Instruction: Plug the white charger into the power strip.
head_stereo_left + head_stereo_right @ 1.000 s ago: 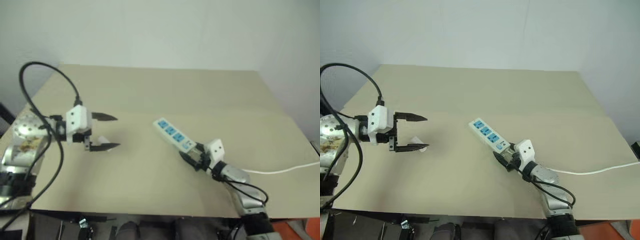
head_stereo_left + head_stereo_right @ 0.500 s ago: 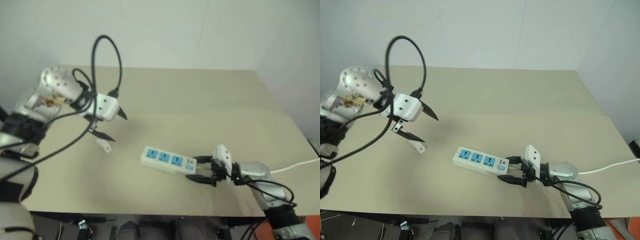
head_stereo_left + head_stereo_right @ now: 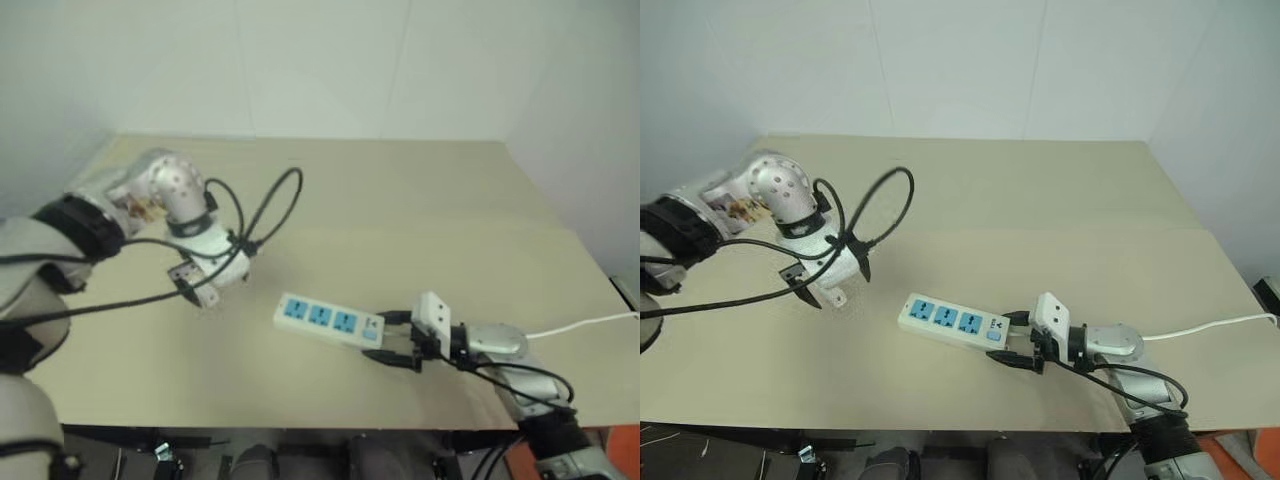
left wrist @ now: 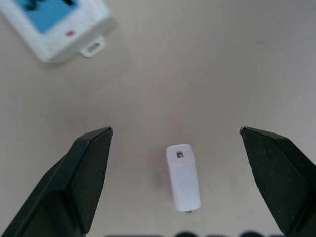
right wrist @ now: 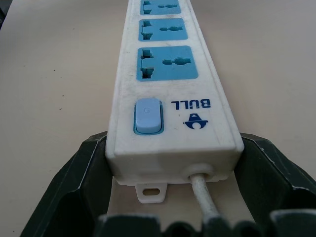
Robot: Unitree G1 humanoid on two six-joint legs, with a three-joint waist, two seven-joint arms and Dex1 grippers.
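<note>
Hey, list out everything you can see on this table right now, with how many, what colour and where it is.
table: one, beige, under everything, against a white wall.
power strip: one, white with three blue socket faces and a blue switch, lying flat near the table's front middle.
cord: one, thin and white, running from the strip's switch end off to the right.
white charger: one, white, lying flat on the table left of the strip, apart from it.
left gripper: one, black fingers, pointing down over the charger, open, a finger on each side, not touching it.
right gripper: one, black fingers, at table level, shut on the strip's switch end.
</note>
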